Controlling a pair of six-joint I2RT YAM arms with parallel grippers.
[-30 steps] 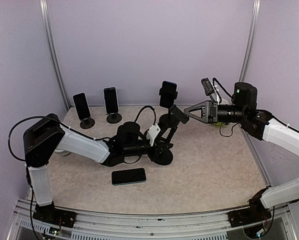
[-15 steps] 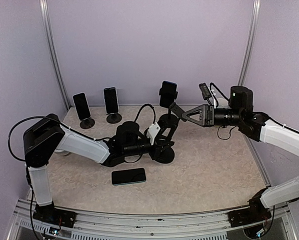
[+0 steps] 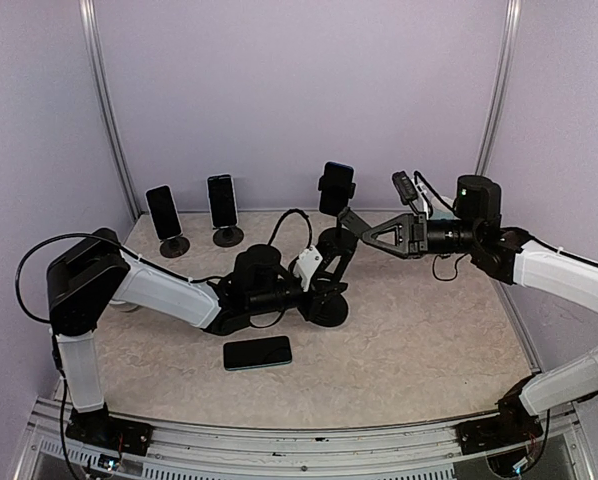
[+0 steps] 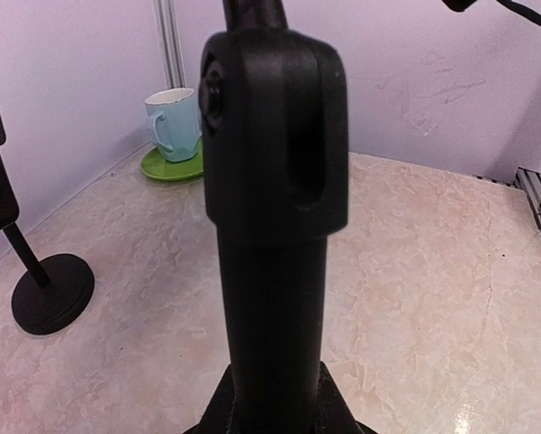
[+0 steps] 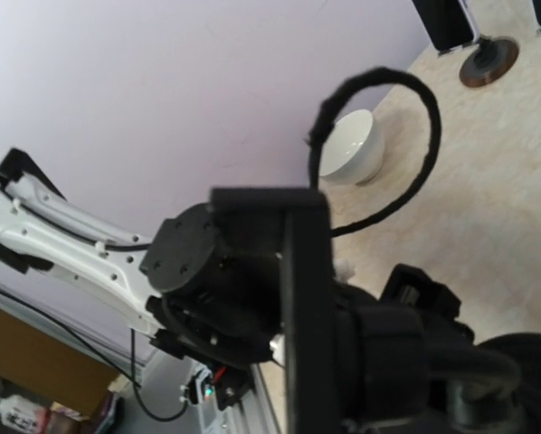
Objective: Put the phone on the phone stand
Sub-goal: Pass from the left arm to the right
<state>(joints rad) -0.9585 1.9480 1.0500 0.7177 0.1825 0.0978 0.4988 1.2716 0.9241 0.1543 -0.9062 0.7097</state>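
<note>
We see the phone (image 3: 257, 352) lying flat on the desk (image 3: 429, 335), just in front of the phone stand (image 3: 327, 312). Our left end effector (image 3: 321, 277) grips the stand's post. The right end effector (image 3: 351, 220) meets its top, and we cannot tell whether it is clamped.

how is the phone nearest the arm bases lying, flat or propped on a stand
Flat: the phone lies on the table, in front of the phone stand base, not on it.

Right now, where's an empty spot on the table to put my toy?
Biggest bare patch: front right of the table, between the flat phone and the right arm. Crowded: the middle around the phone stand, and the back-left stands.
</note>
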